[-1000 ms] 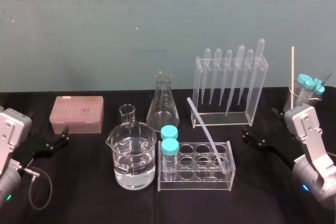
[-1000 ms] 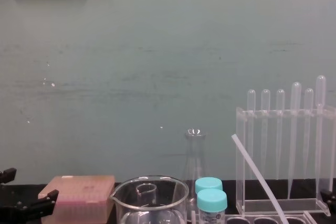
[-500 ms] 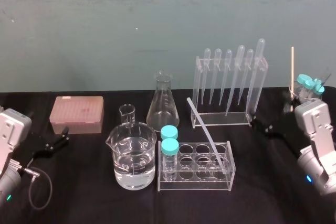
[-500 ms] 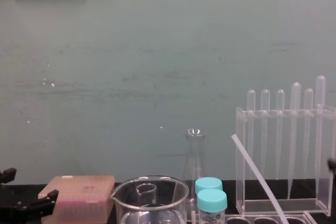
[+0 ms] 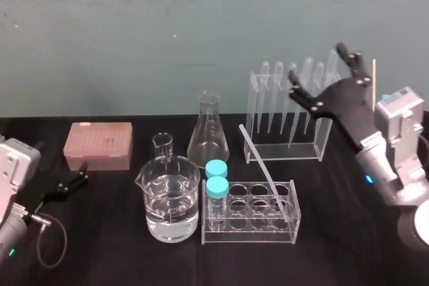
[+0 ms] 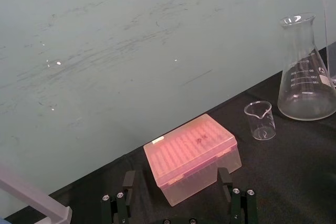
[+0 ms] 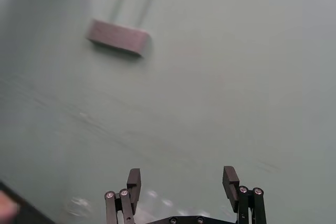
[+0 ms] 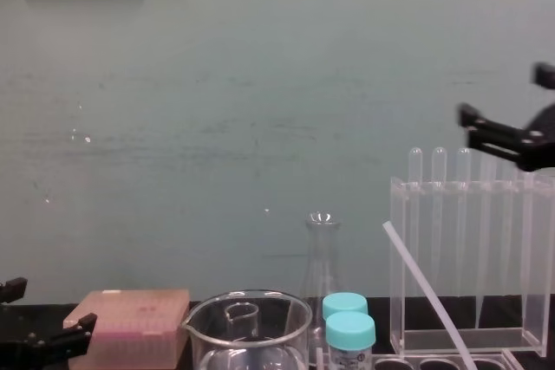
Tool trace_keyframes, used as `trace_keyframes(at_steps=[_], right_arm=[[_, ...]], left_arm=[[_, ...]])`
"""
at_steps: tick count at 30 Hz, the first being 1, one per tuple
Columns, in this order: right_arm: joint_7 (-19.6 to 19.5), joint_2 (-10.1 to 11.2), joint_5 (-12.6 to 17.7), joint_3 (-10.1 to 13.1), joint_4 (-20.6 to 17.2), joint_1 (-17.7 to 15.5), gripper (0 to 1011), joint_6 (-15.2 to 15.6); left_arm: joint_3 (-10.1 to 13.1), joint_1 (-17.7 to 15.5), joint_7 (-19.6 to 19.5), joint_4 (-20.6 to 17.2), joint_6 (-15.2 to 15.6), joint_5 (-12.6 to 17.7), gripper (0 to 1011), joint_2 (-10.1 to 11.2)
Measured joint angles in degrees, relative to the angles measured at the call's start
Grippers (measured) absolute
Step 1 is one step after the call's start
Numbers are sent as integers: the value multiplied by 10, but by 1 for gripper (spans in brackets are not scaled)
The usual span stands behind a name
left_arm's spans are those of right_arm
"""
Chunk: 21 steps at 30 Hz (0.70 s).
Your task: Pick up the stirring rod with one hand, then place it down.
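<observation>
The stirring rod (image 5: 265, 172) leans tilted in the clear tube rack (image 5: 249, 231). Its lower end sits in a hole near the rack's right end, and its upper end slants toward the foot of the pipette stand (image 5: 281, 153) behind. Two blue-capped vials (image 5: 216, 185) stand at the rack's left end, a beaker (image 5: 171, 200) of water just beside. The right claw (image 5: 318, 62) hangs raised before the stand's top, well apart from the rod, spread wide and holding nothing. The left claw (image 5: 80, 173) rests low near a pink box (image 5: 98, 145), open and empty.

My left claw (image 5: 82, 173) and right claw (image 5: 318, 62): black, angular, silver screws (image 7: 109, 195). Whitish housings (image 5: 401, 110) behind them, grey cable (image 5: 64, 239) behind the left.
</observation>
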Motion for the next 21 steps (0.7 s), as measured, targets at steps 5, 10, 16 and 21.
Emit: trace_keyframes(at_steps=[5, 10, 16, 21], right_arm=[[93, -13, 72, -22, 9, 21, 1004, 8], [176, -24, 146, -38, 21, 34, 1004, 64], [223, -30, 182, -48, 30, 41, 1004, 134], [238, -34, 193, -52, 33, 42, 1004, 194]], left_arm=[[0, 0, 0, 0, 0, 0, 1000, 0], [0, 0, 0, 0, 0, 0, 1000, 0], [0, 0, 0, 0, 0, 0, 1000, 0], [0, 0, 0, 0, 0, 0, 1000, 0]])
